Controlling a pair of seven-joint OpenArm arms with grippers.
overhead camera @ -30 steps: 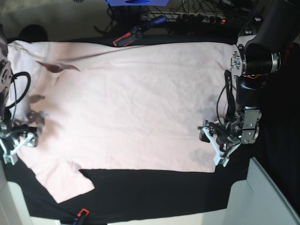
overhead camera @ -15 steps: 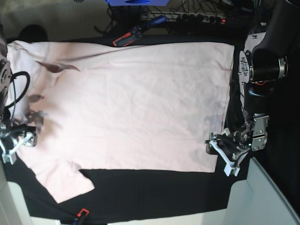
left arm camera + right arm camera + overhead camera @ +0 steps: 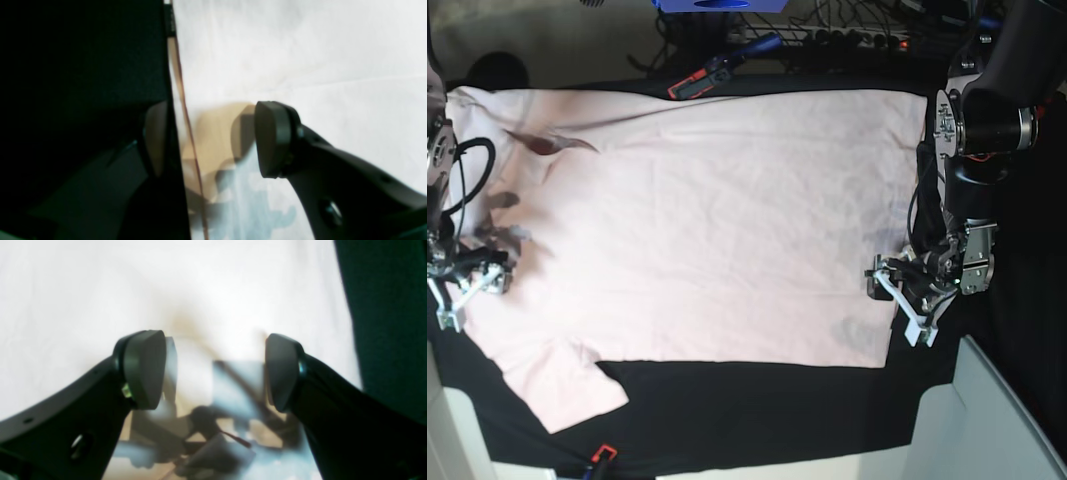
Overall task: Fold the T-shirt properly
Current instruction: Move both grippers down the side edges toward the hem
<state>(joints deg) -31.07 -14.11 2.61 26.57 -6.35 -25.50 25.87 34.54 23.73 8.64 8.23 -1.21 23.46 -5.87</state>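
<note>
Black table cloth [image 3: 757, 405] under flat pink T-shirt [image 3: 707, 220], both hands agape at opposite edges.

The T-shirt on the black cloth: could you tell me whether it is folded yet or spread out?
Spread out. The T-shirt lies flat in a single layer across the black cloth, one sleeve extended, no fold made.
</note>
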